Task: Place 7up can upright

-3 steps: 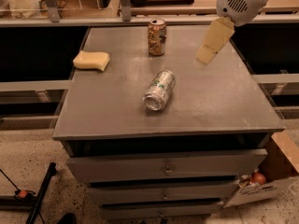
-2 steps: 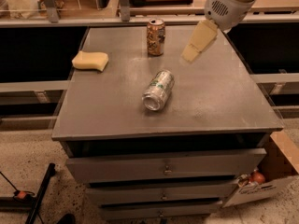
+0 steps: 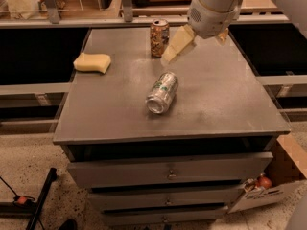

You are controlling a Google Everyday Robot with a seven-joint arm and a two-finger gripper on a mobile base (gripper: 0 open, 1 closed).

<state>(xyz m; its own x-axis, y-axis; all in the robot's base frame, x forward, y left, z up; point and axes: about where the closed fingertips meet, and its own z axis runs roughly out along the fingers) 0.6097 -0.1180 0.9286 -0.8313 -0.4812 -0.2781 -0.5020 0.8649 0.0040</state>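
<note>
The 7up can (image 3: 162, 93) lies on its side near the middle of the grey cabinet top (image 3: 225, 99), its shiny end facing the front edge. My gripper (image 3: 194, 47) hangs above the table behind and to the right of the can, apart from it. It is open and empty. One pale fingertip (image 3: 176, 46) points down-left toward the can's far end; the other finger (image 3: 221, 36) peeks out behind the white wrist.
A brown-orange patterned can (image 3: 159, 37) stands upright at the back, just left of my gripper. A yellow sponge (image 3: 92, 62) lies at the back left. A cardboard box (image 3: 268, 186) sits on the floor at right, a black stand (image 3: 41, 200) at left.
My gripper has moved left and lower, from the back right of the table toward the lying 7up can. The cans and sponge have not moved.
</note>
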